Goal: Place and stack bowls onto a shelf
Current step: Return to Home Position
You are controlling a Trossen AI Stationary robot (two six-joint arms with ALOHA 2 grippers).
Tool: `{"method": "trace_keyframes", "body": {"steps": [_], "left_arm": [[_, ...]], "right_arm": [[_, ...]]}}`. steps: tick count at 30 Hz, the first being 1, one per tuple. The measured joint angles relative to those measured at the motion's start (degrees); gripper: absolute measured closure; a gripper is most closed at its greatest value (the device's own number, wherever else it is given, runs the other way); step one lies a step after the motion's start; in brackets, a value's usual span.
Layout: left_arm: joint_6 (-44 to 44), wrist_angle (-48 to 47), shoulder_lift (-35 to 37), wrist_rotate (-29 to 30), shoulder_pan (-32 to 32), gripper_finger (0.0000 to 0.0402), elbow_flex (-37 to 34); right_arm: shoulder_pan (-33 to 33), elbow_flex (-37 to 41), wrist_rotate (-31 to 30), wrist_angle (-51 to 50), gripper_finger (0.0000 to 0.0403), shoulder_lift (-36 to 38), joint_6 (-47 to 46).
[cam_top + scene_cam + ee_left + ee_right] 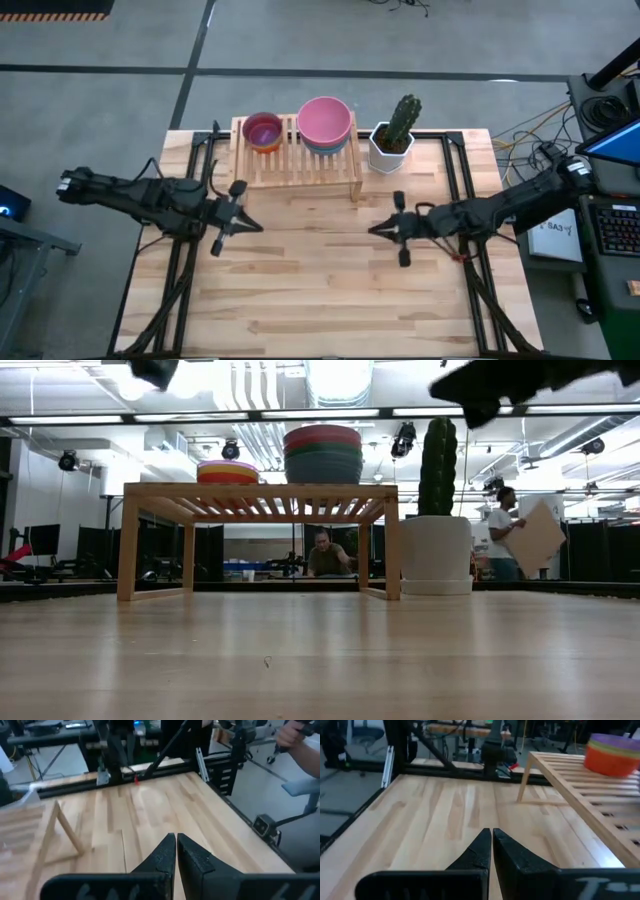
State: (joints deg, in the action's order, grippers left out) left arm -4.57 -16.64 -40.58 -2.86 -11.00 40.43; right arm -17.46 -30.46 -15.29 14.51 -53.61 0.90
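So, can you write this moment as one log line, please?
shelf: purple-top stack, pink-top stack | left hand: shut, empty, above table | right hand: shut, empty, above table

— What's the table [330,280] carrying?
— I see the shelf [300,170] along its far side, with a white cactus pot [390,152] just beside it.
— And on the shelf?
— Two bowl stacks: the purple-topped stack [262,131] and the pink-topped stack [324,123]

A grey concrete floor [420,45] surrounds the wooden table [330,290], with cables [520,130] trailing at its 2 o'clock and a keyboard [612,228] at 3 o'clock. Past its 12 o'clock edge, strip lights [440,410] and pale ducts [250,385] cross the ceiling [120,390]; one person [325,557] sits, a second person [498,532] stands
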Motion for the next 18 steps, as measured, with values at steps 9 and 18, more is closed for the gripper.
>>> {"method": "trace_keyframes", "body": {"steps": [9,18], "left_arm": [[3.26,7.98,12.76,0.01,0.19,0.0402,-14.33],[5.15,9.02,24.33,2.37,0.32,0.0401,-22.52]], "right_arm": [[0.64,11.40,0.25,4.58,0.0394,13.21,-0.20],[0.64,18.79,0.22,4.76,0.0394,25.73,0.34]]}}
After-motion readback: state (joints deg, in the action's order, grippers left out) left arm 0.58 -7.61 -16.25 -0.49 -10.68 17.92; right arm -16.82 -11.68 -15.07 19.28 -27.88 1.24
